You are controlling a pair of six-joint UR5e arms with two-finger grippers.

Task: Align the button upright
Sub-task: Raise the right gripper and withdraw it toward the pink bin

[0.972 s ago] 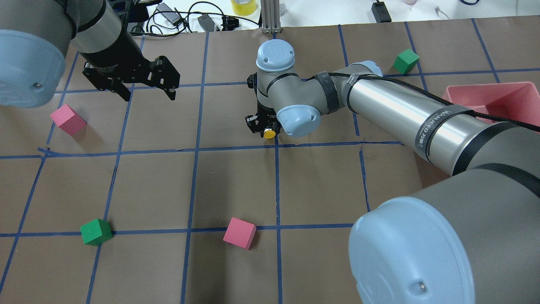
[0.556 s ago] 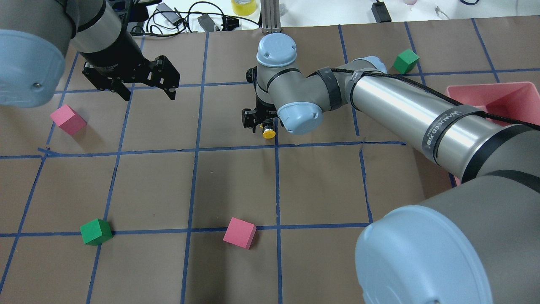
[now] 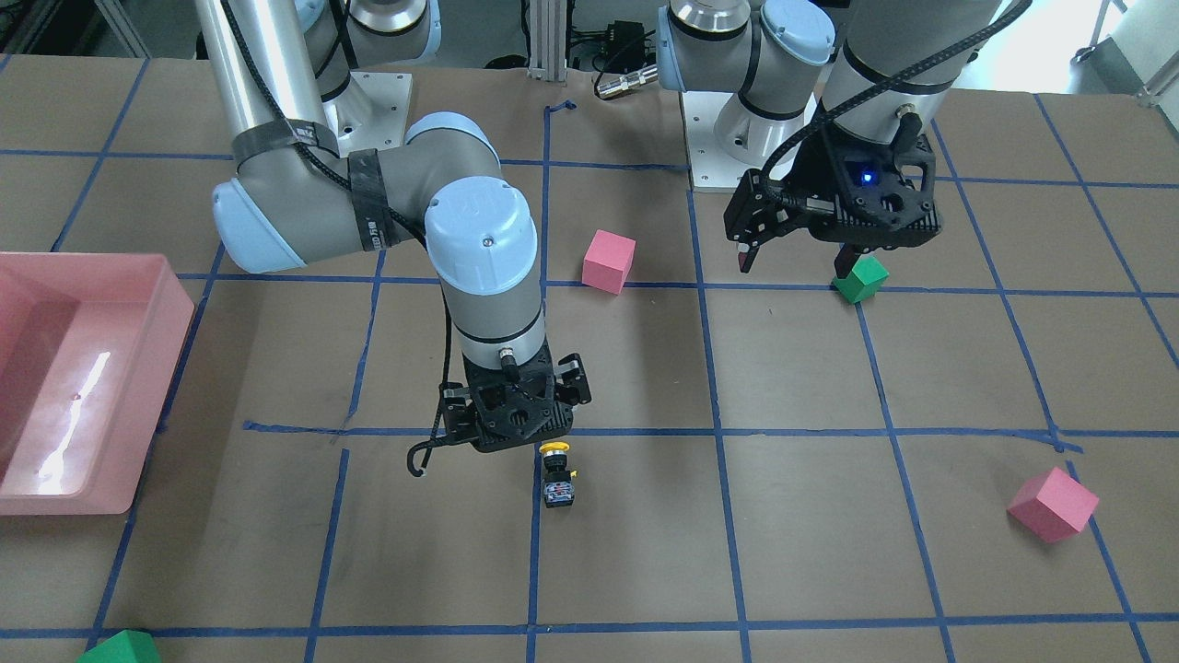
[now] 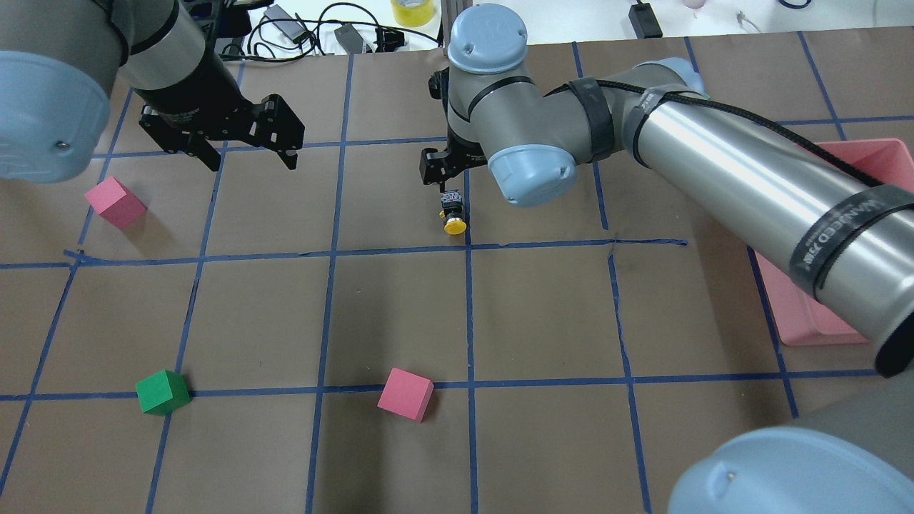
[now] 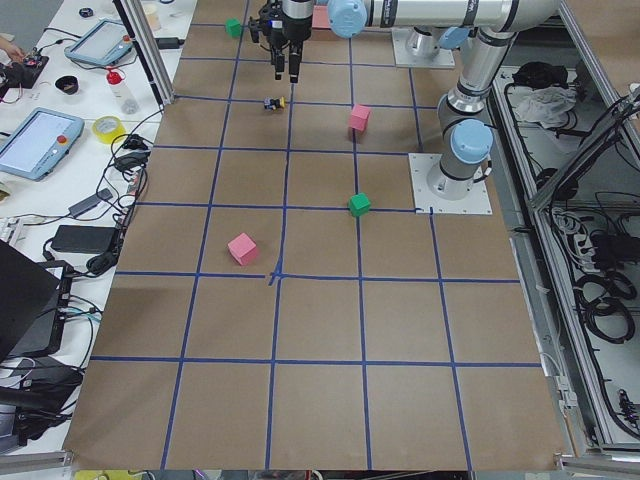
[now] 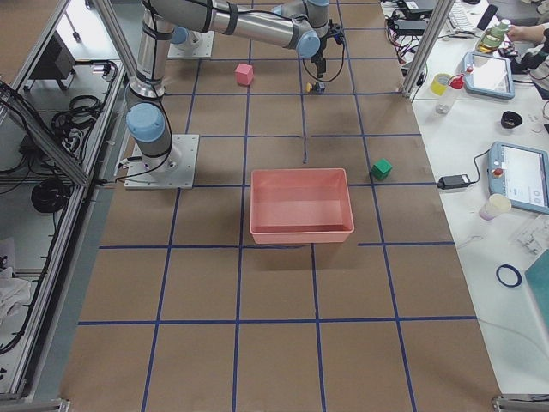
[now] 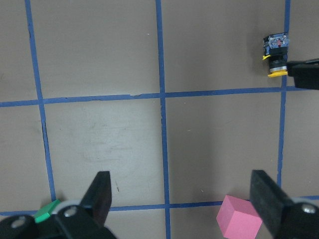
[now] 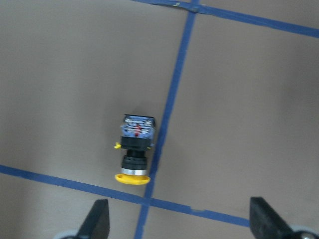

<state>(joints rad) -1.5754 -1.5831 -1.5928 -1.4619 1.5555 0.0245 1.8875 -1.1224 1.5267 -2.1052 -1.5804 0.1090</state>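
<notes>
The button (image 4: 453,214) lies on its side on the brown table beside a blue tape line, yellow cap toward the robot. It also shows in the front view (image 3: 557,475), the right wrist view (image 8: 135,149) and the left wrist view (image 7: 276,55). My right gripper (image 3: 512,419) hangs above the button, just beyond it, open and empty (image 8: 182,224). My left gripper (image 4: 250,158) is open and empty, raised over the table's left part, well away from the button (image 7: 182,199).
Pink cubes (image 4: 114,202) (image 4: 405,394) and a green cube (image 4: 163,392) stand on the left and near parts of the table. Another green cube (image 3: 120,647) sits at the far right. A pink bin (image 4: 800,321) stands at the right, under my right arm.
My right gripper has risen and moved away from the robot, uncovering the button's body. The button's yellow cap stays in the same place. The left arm has not moved.
</notes>
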